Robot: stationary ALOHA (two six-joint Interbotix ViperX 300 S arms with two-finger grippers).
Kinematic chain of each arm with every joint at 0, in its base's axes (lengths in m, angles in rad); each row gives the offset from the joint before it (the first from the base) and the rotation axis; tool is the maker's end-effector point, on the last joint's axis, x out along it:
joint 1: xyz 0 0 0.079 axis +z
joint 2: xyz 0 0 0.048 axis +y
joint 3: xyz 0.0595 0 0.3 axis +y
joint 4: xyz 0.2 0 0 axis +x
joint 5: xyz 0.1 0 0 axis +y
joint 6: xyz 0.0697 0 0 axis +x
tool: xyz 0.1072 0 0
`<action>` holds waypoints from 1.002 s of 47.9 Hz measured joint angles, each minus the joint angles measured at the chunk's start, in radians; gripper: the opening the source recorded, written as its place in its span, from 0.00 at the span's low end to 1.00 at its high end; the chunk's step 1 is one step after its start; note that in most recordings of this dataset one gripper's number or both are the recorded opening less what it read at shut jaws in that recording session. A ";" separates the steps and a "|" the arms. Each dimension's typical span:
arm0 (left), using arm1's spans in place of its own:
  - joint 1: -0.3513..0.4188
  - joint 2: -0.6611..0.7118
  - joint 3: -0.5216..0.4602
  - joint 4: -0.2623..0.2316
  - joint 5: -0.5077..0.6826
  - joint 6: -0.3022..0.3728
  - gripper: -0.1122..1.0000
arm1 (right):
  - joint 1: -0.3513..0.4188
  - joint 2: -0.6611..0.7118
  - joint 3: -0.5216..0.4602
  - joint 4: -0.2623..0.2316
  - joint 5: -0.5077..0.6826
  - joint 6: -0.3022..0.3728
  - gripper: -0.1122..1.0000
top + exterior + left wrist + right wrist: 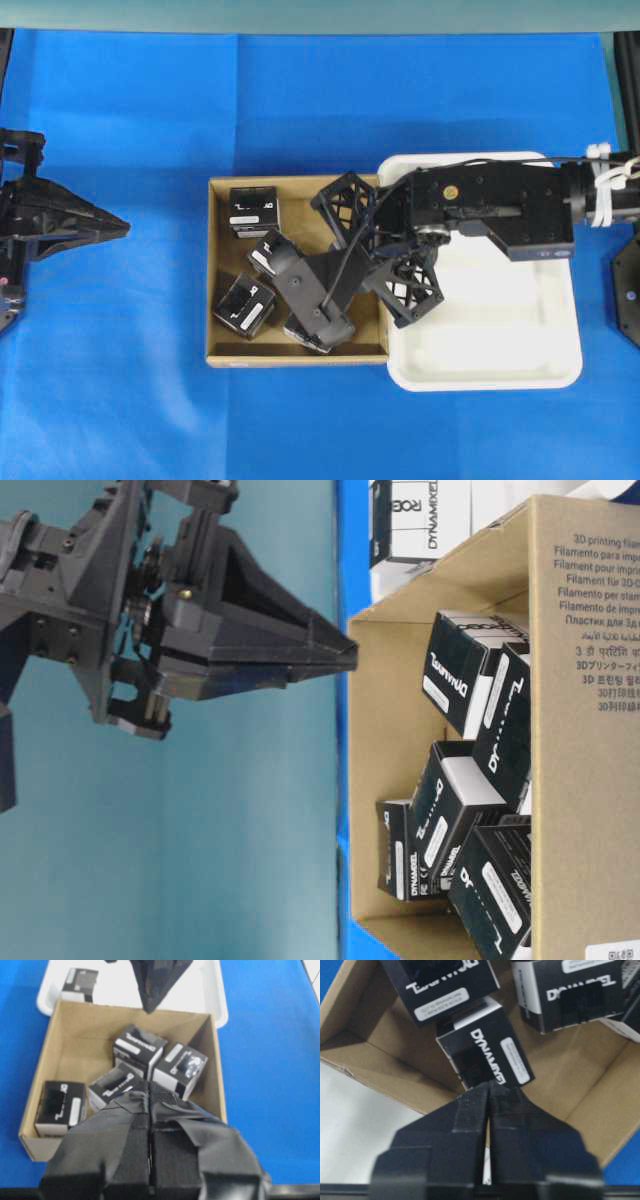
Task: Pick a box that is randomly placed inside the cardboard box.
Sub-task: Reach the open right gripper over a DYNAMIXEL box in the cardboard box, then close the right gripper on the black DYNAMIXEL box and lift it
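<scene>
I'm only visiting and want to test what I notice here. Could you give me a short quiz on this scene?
1. True or false: the left fingers hold a carton.
2. Which arm reaches over the cardboard box? A) left B) right
3. Fill in: one black carton lies apart from the others, in the white ____.
Key: 1 false, they are shut on nothing; 2 B; 3 tray.
</scene>
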 measured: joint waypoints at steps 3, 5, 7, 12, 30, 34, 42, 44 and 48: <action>0.003 0.000 0.000 0.000 0.000 0.000 0.04 | 0.003 0.000 0.005 0.000 0.000 -0.003 0.33; 0.003 0.000 0.000 0.000 0.000 0.000 0.04 | 0.003 0.002 0.006 -0.002 0.000 -0.005 0.43; 0.003 0.002 0.000 0.000 0.000 0.000 0.04 | 0.003 0.003 0.008 -0.002 -0.002 -0.005 0.53; 0.003 0.002 0.000 0.000 0.000 0.000 0.04 | 0.003 0.008 0.012 -0.023 -0.011 -0.003 0.82; 0.005 0.002 0.000 0.000 0.000 0.000 0.04 | 0.015 0.032 0.052 -0.124 -0.161 -0.003 1.00; 0.005 0.000 0.000 0.000 0.002 0.000 0.04 | 0.015 0.040 0.054 -0.126 -0.161 -0.005 1.00; 0.003 0.000 0.000 0.000 0.002 0.000 0.04 | 0.017 0.043 0.057 -0.126 -0.161 -0.006 1.00; 0.003 0.000 0.000 0.000 0.002 0.000 0.04 | 0.017 0.046 0.058 -0.126 -0.161 -0.006 1.00; 0.005 0.000 0.000 0.000 0.002 0.000 0.04 | 0.018 0.054 0.061 -0.126 -0.163 -0.006 1.00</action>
